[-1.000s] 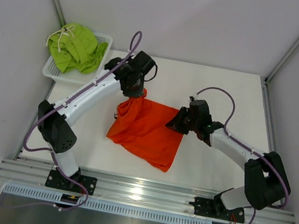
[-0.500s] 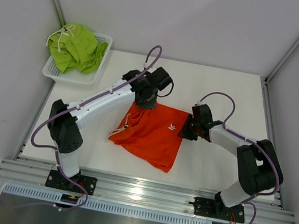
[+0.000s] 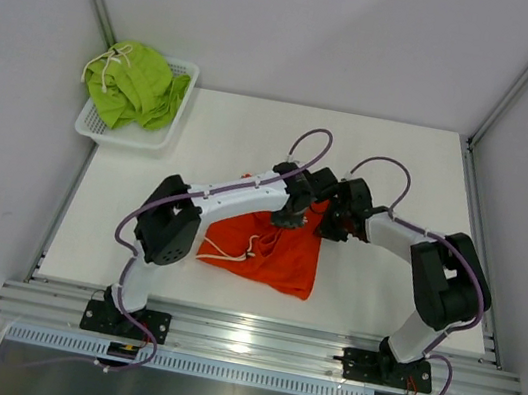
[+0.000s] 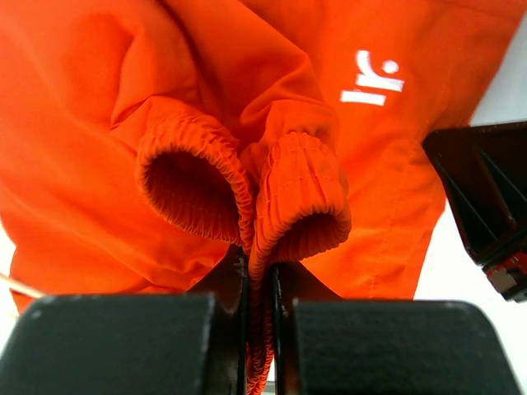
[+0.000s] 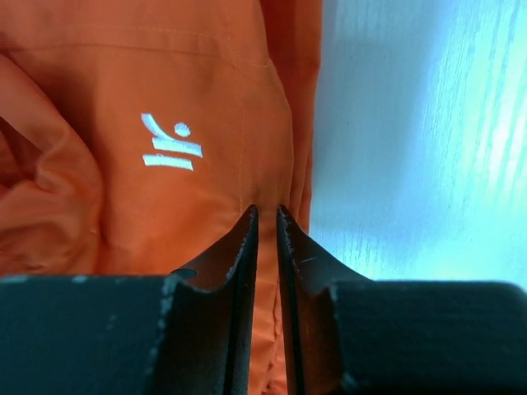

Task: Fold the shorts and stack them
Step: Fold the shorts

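Note:
The orange shorts (image 3: 275, 255) lie bunched on the white table, their white drawstring trailing left. My left gripper (image 3: 294, 213) is shut on the ribbed orange waistband (image 4: 288, 206), which bulges in two loops beyond the fingertips. My right gripper (image 3: 328, 225) is shut on the shorts' right edge next to a small white logo (image 5: 171, 146); orange cloth (image 5: 214, 107) sits between the jaws. The two grippers are close together over the shorts' upper right corner. The lime green shorts (image 3: 136, 83) lie crumpled in the basket at the back left.
A white mesh basket (image 3: 153, 133) stands at the table's back left corner. Grey walls enclose the table on three sides. An aluminium rail (image 3: 250, 342) runs along the near edge by the arm bases.
My left gripper has carried the waistband right and towards me, across the shorts, until it is next to my right gripper. The shorts have folded over and narrowed. My right gripper shifted slightly.

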Action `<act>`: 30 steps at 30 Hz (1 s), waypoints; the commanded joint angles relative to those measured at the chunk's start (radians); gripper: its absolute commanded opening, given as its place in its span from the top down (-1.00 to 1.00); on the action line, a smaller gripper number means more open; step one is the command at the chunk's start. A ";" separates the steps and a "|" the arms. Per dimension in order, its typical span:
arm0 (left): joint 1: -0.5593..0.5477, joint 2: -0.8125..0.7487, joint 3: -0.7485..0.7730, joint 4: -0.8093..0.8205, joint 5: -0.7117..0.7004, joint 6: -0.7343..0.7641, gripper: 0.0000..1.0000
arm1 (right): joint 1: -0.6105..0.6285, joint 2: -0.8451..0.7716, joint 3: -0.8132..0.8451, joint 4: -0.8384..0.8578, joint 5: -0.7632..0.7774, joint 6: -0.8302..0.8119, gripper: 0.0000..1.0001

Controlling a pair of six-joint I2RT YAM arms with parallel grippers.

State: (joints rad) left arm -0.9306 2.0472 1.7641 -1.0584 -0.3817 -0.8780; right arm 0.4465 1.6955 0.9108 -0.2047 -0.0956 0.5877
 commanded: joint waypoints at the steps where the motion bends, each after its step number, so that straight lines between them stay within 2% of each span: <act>1: -0.025 0.001 0.078 0.026 0.006 -0.079 1.00 | -0.020 0.047 -0.015 0.001 0.005 -0.034 0.66; 8: -0.020 0.057 0.164 0.011 -0.019 -0.156 1.00 | -0.026 0.035 -0.069 0.060 -0.033 -0.008 0.68; 13: 0.012 0.129 0.276 -0.089 -0.037 -0.141 1.00 | -0.028 0.000 -0.092 0.053 -0.015 -0.011 0.70; 19: 0.027 0.085 0.199 -0.040 -0.036 -0.128 1.00 | -0.032 -0.066 -0.087 -0.015 0.063 -0.034 0.74; 23: 0.026 0.105 0.209 -0.020 -0.011 -0.128 1.00 | -0.032 -0.118 -0.099 -0.041 0.088 -0.029 0.76; 30: 0.024 0.131 0.205 0.049 0.032 -0.122 1.00 | -0.042 -0.172 -0.098 -0.064 0.079 -0.029 0.66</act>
State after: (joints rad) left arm -0.9031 2.1757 1.9644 -1.0748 -0.3698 -0.9943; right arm 0.4137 1.5726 0.8112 -0.2462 -0.0402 0.5743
